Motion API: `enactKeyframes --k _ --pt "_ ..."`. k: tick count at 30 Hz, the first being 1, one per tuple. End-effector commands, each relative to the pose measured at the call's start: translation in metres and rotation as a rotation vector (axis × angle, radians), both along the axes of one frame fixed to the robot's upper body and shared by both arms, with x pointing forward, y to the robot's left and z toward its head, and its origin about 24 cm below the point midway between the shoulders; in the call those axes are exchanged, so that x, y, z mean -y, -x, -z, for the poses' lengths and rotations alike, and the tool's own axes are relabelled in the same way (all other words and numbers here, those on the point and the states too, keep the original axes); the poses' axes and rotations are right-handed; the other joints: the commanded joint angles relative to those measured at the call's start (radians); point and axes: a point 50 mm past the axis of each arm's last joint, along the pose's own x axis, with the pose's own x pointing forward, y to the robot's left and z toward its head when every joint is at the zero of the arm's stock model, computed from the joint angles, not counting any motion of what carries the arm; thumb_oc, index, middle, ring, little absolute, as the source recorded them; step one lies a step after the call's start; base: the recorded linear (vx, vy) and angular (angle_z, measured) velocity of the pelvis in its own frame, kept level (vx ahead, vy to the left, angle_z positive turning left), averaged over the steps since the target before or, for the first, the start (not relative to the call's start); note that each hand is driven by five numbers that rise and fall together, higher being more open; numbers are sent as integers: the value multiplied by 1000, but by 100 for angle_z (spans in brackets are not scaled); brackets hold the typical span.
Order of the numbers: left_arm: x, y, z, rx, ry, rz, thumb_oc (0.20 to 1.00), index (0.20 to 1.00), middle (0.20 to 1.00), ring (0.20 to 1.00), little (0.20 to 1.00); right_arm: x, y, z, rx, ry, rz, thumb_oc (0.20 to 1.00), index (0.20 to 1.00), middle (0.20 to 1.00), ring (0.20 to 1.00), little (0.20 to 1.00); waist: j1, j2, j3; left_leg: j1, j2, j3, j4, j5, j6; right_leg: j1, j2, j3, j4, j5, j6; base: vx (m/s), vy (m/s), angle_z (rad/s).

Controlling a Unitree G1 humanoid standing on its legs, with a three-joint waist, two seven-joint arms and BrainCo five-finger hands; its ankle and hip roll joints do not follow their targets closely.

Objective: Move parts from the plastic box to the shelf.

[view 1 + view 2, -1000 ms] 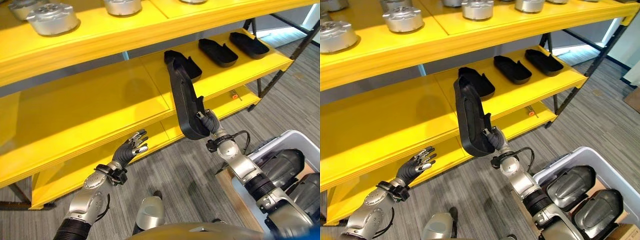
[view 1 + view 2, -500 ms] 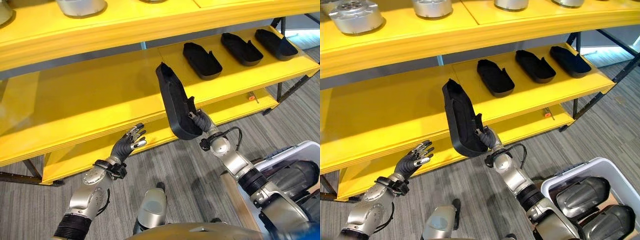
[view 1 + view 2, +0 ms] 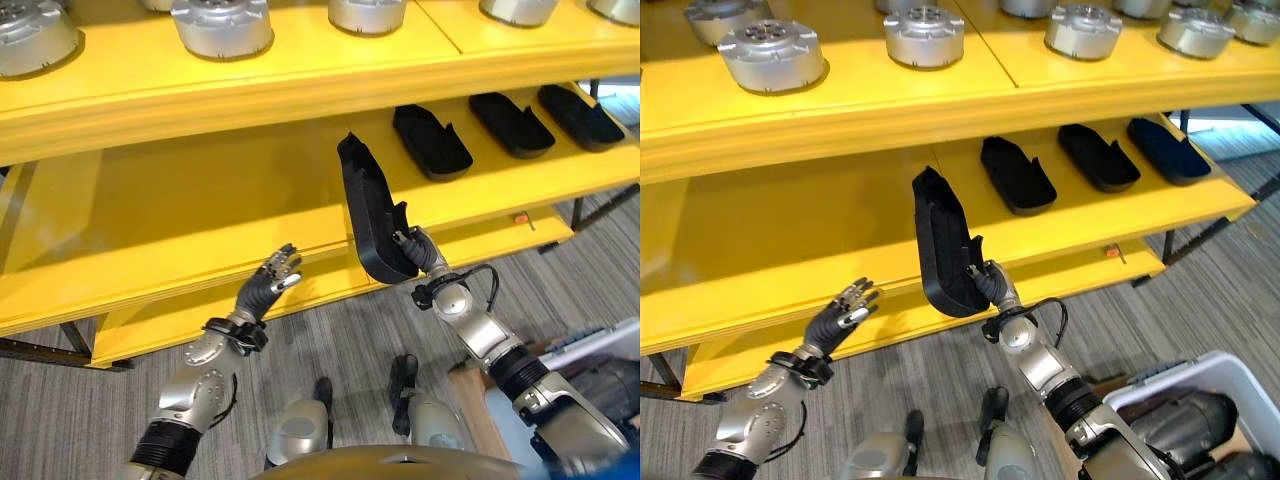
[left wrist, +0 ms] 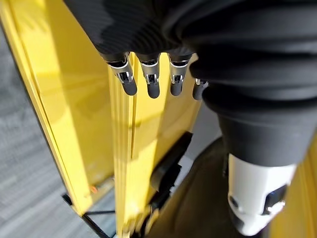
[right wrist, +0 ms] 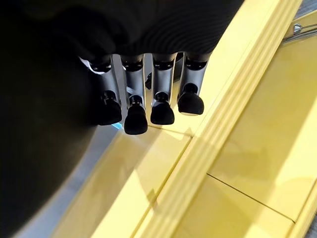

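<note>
The right hand (image 3: 989,279) grips the long black part (image 3: 943,243) by its lower end, holding it upright before the middle shelf (image 3: 790,235), ready to lay beside three matching parts (image 3: 1017,174); the left hand (image 3: 845,309) hovers with fingers loose, empty.

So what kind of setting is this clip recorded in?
Probably a factory or warehouse parts-storage area: a yellow shelf rack holds rows of silver metal housings and black moulded parts, and a plastic box of more parts sits on a brown stand.
</note>
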Motion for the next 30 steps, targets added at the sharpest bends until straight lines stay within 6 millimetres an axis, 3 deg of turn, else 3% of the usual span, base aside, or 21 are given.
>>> enactKeyframes --k 1,9,19,29,30 --pt "14 -10 -31 186 -13 112 1000 1000 1000 1000 1000 -5 -20 -47 202 -77 -44 200 200 200 200 200 44 26 -42 31 7 154 -23 -57 -12 3 21 -48 57 9 -16 122 -42 45" --pt "34 -16 -42 206 4 181 1000 1000 1000 1000 1000 -18 -21 -53 227 -24 -102 200 200 200 200 200 42 32 -48 24 21 185 0 -59 -28 63 29 -70 48 -40 -43 91 -16 -3" --pt "37 -10 -29 103 11 205 1000 1000 1000 1000 1000 -22 -22 -56 267 67 -128 200 200 200 200 200 43 44 -51 11 8 179 80 -87 -20 94 33 -83 104 -92 -66 110 -100 3" --pt "43 -17 -35 132 32 174 1000 1000 1000 1000 1000 -28 -28 -54 236 88 -145 200 200 200 200 200 34 65 -43 -58 -13 208 262 -155 -34 118 14 -94 104 -107 -101 39 -76 7" --pt "44 -17 -35 136 26 173 1000 1000 1000 1000 1000 -26 -29 -53 230 93 -140 200 200 200 200 200 30 68 -44 -71 0 222 303 -137 -45 125 12 -103 104 -113 -109 0 0 0"
